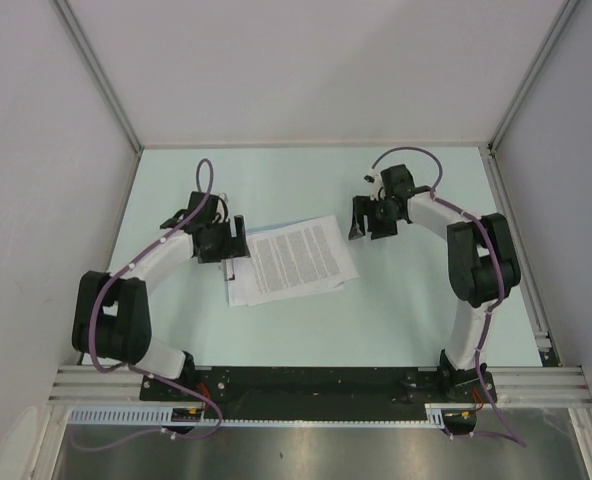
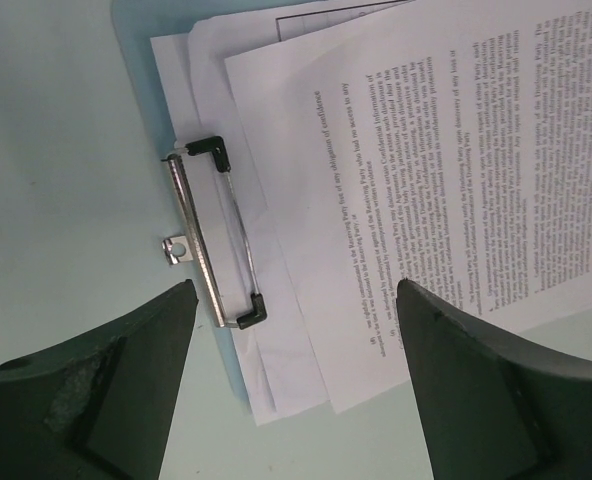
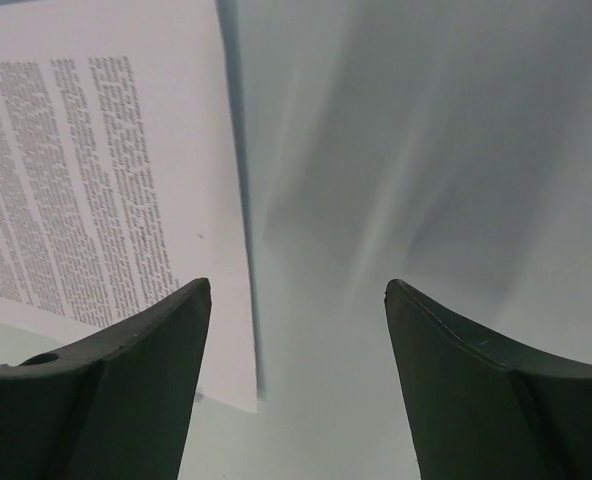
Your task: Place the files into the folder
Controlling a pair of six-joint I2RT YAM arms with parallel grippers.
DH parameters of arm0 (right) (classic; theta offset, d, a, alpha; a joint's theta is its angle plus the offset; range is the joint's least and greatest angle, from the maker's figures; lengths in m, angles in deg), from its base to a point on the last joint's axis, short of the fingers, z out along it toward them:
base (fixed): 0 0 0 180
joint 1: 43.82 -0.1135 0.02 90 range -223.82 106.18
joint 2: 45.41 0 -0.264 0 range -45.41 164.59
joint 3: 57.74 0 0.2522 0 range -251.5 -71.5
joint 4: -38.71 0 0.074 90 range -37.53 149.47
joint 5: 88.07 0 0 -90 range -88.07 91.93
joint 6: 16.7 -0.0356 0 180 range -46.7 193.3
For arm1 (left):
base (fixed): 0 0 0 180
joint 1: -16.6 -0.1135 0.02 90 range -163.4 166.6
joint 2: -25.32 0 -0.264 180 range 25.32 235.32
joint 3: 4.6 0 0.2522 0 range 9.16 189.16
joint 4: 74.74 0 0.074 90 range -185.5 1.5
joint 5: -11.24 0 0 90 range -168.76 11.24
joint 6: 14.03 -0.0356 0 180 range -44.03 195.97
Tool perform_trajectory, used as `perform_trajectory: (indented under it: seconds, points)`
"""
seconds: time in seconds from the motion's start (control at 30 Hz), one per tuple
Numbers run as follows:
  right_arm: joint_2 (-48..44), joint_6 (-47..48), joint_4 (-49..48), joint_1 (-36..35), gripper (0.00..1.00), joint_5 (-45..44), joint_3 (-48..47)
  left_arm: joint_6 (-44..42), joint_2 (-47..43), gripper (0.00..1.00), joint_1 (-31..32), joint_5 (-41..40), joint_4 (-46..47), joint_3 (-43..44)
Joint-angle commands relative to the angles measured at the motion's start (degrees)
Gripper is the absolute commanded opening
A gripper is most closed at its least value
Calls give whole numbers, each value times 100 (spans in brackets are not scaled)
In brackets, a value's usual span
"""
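A pale green table point(image 1: 426, 300) sits between white panels. Near its centre we see the files point(image 1: 301, 258) — a fanned stack of printed sheets — lying on the light-blue folder point(image 2: 136, 30). The lower sheets reach under the silver clip point(image 2: 211, 235) at the stack's 9 o'clock end. The left gripper point(image 2: 294, 290) hangs there, fingers wide apart, empty. At the stack's 2 o'clock, the right gripper point(image 3: 296, 288) is also spread wide — holding nothing.

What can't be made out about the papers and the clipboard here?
- The folder: nearly all covered by the files in every view; only blue edges show.
- Number of sheets: they overlap, and they are too small in the top view.
- Printed text: too small from above, cut by frame edges in both wrist views.
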Motion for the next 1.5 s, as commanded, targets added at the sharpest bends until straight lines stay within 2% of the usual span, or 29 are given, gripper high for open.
perform_trajectory:
  seconds: [0.0, 0.23, 0.4, 0.63, 0.83, 0.97, 1.1, 1.47]
  points:
    - [54, -281, -1140, -99, 73, 582, -114, 96, 168, 86, -26, -355, 59, 179]
    - [432, -501, -1281, -345, 73, 346, -79, 158, 704, 89, -26, -575, 50, 346]
    - [503, -607, -1378, -547, 67, 47, 97, 132, 723, 89, -35, -637, 59, 320]
    - [283, -958, -1641, -697, 61, -102, 712, 184, 819, 90, -35, -787, 68, 267]
    - [-86, -1757, -1703, -750, 56, -778, 1336, 228, 854, 89, -26, -760, 94, 249]
    - [-296, -2267, -1852, -837, 56, -999, 1731, 281, 968, 86, 1, -751, 94, 232]
    - [-420, -2680, -2001, -934, 56, -1096, 1942, 334, 907, 77, 9, -795, 164, 126]
    - [-859, -3322, -2318, -1259, 56, -1070, 2452, 342, 749, 74, 9, -892, 120, 82]
